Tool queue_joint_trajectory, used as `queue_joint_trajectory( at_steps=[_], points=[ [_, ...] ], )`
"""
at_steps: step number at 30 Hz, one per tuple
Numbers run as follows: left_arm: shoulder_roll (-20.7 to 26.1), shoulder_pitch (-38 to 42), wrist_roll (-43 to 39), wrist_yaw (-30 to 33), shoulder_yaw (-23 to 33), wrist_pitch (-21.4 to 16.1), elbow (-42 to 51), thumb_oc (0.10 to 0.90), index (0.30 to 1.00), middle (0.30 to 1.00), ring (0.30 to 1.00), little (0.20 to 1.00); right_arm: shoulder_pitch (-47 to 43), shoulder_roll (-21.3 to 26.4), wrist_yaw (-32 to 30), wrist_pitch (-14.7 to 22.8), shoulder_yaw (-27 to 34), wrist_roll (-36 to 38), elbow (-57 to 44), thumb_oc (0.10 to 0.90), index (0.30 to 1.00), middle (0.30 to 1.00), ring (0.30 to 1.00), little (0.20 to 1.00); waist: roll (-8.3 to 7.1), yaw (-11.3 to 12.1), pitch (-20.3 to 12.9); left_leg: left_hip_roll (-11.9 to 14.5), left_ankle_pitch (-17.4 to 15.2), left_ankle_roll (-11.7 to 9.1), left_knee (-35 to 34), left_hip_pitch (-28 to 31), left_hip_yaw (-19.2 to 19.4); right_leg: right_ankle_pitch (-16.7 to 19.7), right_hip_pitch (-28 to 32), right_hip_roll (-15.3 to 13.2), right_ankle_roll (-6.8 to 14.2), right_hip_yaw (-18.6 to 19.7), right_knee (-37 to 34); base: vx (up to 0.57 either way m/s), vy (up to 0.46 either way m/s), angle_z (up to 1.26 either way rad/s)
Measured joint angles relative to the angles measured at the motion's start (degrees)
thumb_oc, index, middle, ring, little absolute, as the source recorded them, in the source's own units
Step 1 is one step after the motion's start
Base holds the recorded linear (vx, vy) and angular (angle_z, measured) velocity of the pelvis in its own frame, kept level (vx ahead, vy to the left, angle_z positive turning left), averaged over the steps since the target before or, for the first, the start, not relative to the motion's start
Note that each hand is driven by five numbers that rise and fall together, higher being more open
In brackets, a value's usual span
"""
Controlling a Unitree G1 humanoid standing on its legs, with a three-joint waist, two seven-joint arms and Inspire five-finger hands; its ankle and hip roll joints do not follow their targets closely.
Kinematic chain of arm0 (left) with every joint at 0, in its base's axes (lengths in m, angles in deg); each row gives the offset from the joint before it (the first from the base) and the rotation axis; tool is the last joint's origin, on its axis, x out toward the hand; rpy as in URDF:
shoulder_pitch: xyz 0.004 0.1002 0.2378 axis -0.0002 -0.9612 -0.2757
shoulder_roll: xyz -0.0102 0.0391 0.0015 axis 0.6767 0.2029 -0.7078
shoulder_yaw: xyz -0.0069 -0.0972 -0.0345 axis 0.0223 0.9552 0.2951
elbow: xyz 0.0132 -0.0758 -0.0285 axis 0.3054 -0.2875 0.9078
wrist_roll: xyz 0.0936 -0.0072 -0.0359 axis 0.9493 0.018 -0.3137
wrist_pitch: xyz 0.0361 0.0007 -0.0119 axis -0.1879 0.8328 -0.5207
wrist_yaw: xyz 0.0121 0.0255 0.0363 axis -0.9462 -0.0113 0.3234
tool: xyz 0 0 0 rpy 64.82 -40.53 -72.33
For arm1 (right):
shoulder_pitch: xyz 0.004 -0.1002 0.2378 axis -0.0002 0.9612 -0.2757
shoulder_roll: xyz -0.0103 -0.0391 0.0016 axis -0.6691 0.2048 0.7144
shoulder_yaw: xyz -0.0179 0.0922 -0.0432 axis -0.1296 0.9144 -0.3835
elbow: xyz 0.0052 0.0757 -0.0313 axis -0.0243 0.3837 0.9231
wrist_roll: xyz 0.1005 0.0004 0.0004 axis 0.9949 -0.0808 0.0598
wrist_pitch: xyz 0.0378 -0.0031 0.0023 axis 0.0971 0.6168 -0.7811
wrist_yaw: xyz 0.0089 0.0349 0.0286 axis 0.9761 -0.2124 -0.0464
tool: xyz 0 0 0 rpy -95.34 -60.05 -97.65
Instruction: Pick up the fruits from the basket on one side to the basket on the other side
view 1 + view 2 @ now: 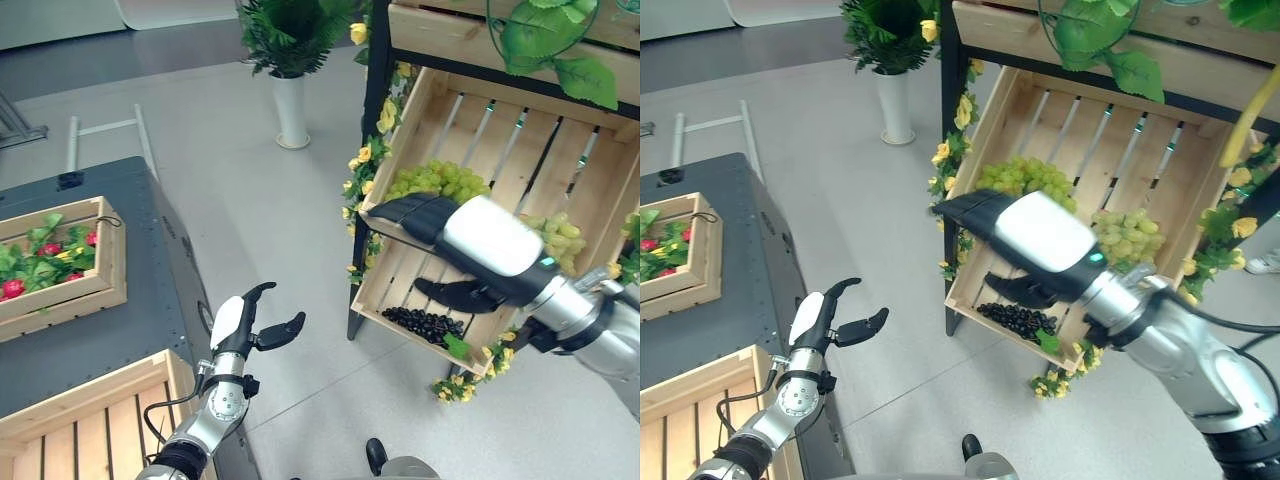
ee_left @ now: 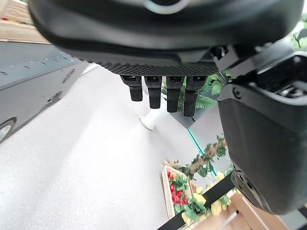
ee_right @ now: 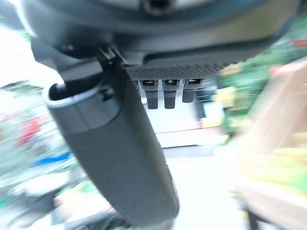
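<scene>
Two bunches of green grapes (image 1: 438, 181) sit in the slanted crate (image 1: 1200, 205), black grapes (image 1: 1018, 319) lower down. Your right hand (image 1: 1025, 235) hovers over them, fingers straight, holding nothing; left hand (image 1: 245, 325) idle, relaxed. Careful: grab too loosely and the bunch could roll downslope.

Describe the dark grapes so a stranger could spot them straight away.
Find the tilted wooden crate on the black stand, right of the white vase. The dark grapes lie at its lower front edge, below the right hand. They are near black; the other bunches are green.
</scene>
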Motion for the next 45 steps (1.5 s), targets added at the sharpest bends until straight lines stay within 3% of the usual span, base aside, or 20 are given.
queue_joint_trajectory(
  at_steps=[3,7,8,13,17,26,32,37,45],
  points=[
    [-0.01,-0.39,0.03,0.71,-0.27,0.21,0.10,0.800,0.900,0.900,0.900,0.900,-1.13,-1.87,0.00,3.19,-5.47,-1.11,-0.06,0.800,0.900,0.900,0.900,0.900,-0.15,1.65,-0.19,0.05,0.15,-0.07,0.01,-0.19,-1.00,-0.06,0.25,-0.04,-0.09,-1.07,0.00,-0.01,-0.051,0.18],
    [0.09,-0.50,-0.02,1.01,-0.31,1.03,0.15,0.800,0.900,0.900,0.900,0.900,-3.29,-2.72,-0.05,2.98,-14.14,-2.46,2.67,0.800,0.900,0.900,0.900,0.900,-0.23,2.95,-0.42,-0.07,0.28,0.05,0.01,-0.25,-2.21,-0.20,0.81,-0.37,-0.22,-2.40,-0.01,0.02,-0.053,0.15],
    [0.19,-0.71,-0.02,1.07,-0.38,1.45,0.15,0.800,0.900,0.900,0.900,0.900,-3.40,-4.75,-0.42,2.66,-15.99,-2.45,5.88,0.800,0.900,0.900,0.900,0.900,-0.43,3.33,-0.73,-0.05,0.34,0.03,0.01,-0.30,-2.64,-0.30,0.95,-0.39,-0.32,-2.85,-0.01,0.01,-0.046,0.16],
    [0.32,-2.25,0.01,1.76,-0.55,2.35,0.97,0.800,0.900,0.900,0.900,0.900,-2.60,-15.01,-5.67,-2.72,-21.01,-1.16,23.24,0.800,0.900,0.900,0.900,0.900,-0.26,4.98,-0.95,-0.08,0.56,-0.02,0.01,-0.53,-4.13,-0.61,1.40,-0.63,-0.46,-4.73,-0.18,0.01,-0.035,0.15],
    [2.16,-3.24,0.05,3.76,-0.50,3.77,4.19,0.800,0.900,0.900,0.900,0.900,-0.51,-17.07,-9.34,-5.69,-23.57,-1.25,33.34,0.800,0.900,0.900,0.900,0.900,0.92,6.97,-0.65,-0.01,0.69,0.00,0.01,-0.65,-5.47,-1.02,2.03,-0.83,-0.49,-6.37,-0.21,0.02,-0.031,0.19],
    [8.98,-4.43,0.10,7.30,5.18,6.87,9.06,0.800,0.900,0.900,0.900,0.900,1.98,-21.10,-12.13,-8.65,-25.55,1.26,40.64,0.800,0.900,0.900,0.900,0.900,4.17,9.90,0.14,0.00,1.08,-0.40,0.00,-0.79,-9.48,-1.74,3.49,-0.89,-0.94,-10.76,-0.27,0.01,-0.026,0.20],
    [18.78,-4.54,2.59,7.36,5.59,8.86,10.34,0.800,0.900,0.900,0.900,0.900,1.97,-20.98,-12.47,-11.81,-25.56,1.27,44.20,0.800,0.900,0.900,0.900,0.900,4.74,12.24,0.28,-0.02,2.42,-0.68,0.10,-4.39,-13.79,-2.04,1.83,-0.96,-1.28,-14.27,-0.26,-0.05,-0.001,0.33],
    [20.58,-7.04,2.94,7.45,7.56,9.52,9.98,0.800,0.900,0.900,0.900,0.900,2.31,-20.97,-12.49,-13.56,-25.56,1.28,45.83,0.800,0.900,0.900,0.900,0.900,5.99,14.43,1.02,-0.31,2.50,-0.61,0.38,-4.88,-15.21,-2.38,2.10,-1.07,-1.07,-16.00,-0.26,0.01,0.000,0.17],
    [21.19,-9.18,8.67,5.61,7.94,7.92,1.40,0.800,0.900,0.900,0.900,0.900,2.49,-20.91,-13.65,-14.07,-25.50,3.14,46.02,0.800,0.900,0.900,0.900,0.900,6.58,14.79,1.40,-0.28,2.72,-0.93,0.37,-6.30,-16.64,-3.03,1.62,-1.25,-1.27,-18.21,-0.25,0.01,0.044,0.12]
  ],
)
